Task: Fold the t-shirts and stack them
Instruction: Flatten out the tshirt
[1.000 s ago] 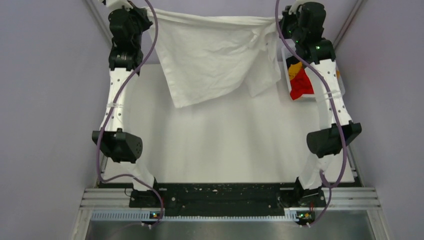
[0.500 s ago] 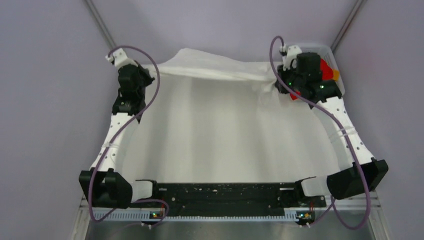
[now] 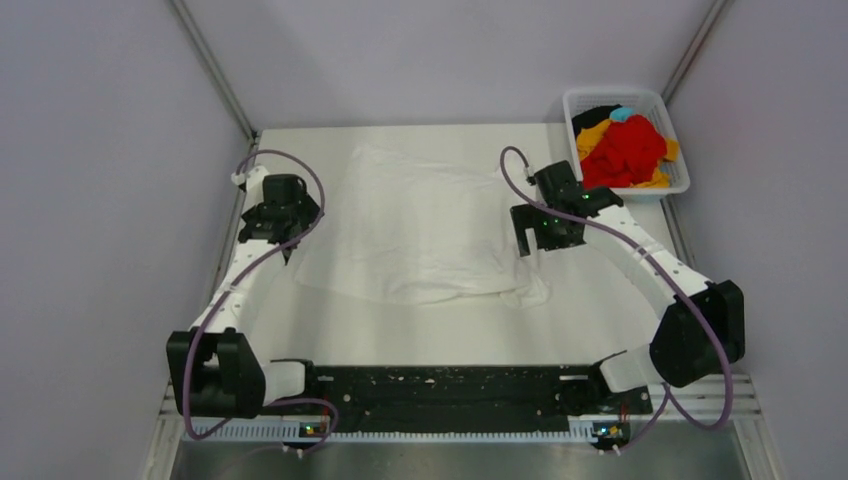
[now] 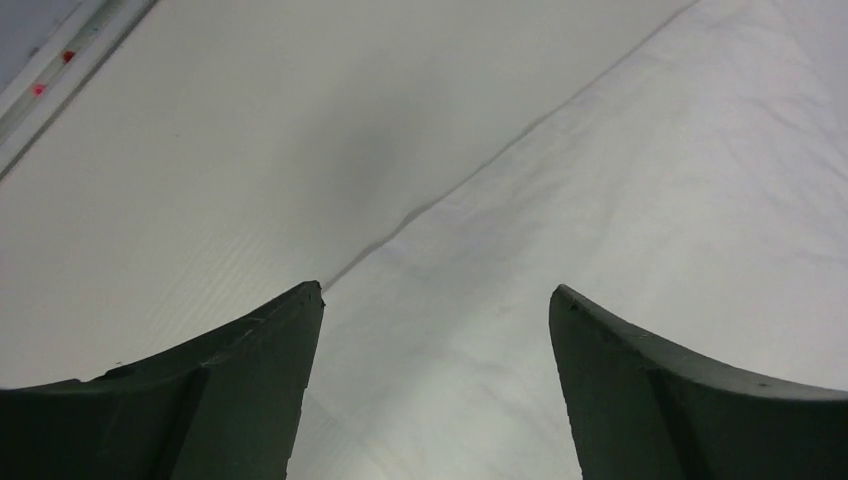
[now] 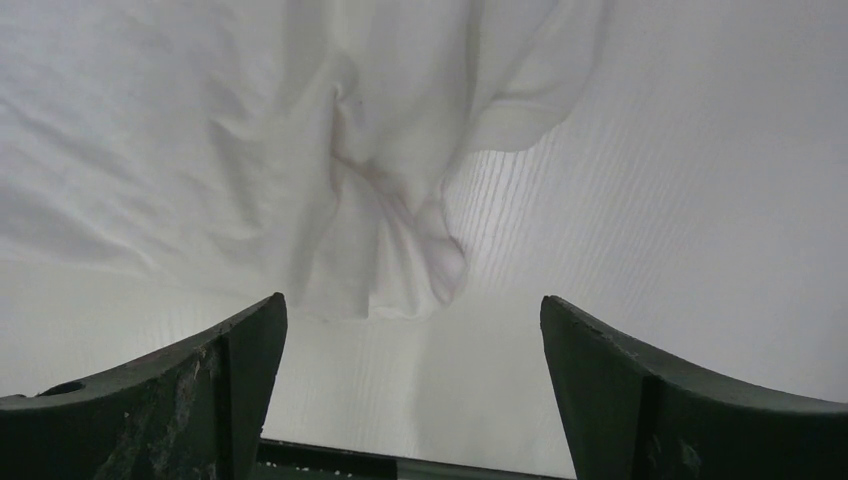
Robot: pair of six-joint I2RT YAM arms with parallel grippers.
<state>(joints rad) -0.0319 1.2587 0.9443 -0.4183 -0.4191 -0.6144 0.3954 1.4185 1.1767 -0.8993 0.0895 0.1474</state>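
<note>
Your white t-shirt (image 3: 420, 225) lies spread on the counter (image 3: 420, 335), in the middle and toward the far edge. It is soft, matte and lightly creased, and one sleeve (image 5: 400, 230) is bunched into loose folds at its near right corner. Your left gripper (image 3: 283, 222) hangs over the shirt's left edge with its jaws spread wide and nothing between them. The straight cloth edge runs through the gap between its dark tapered fingers (image 4: 250, 380).

Your right gripper (image 3: 540, 240) sits at the shirt's right side, also spread wide and holding nothing, above the crumpled sleeve. In the far right corner stands a white plastic mesh basket (image 3: 569, 115), well apart from the white shirt. It is heaped with a red t-shirt (image 3: 625, 155), yellow-orange cloth (image 3: 592, 135), black cloth (image 3: 597, 112) and light blue cloth (image 3: 622, 113). A purple cable (image 3: 305, 170) loops over each wrist.
</note>
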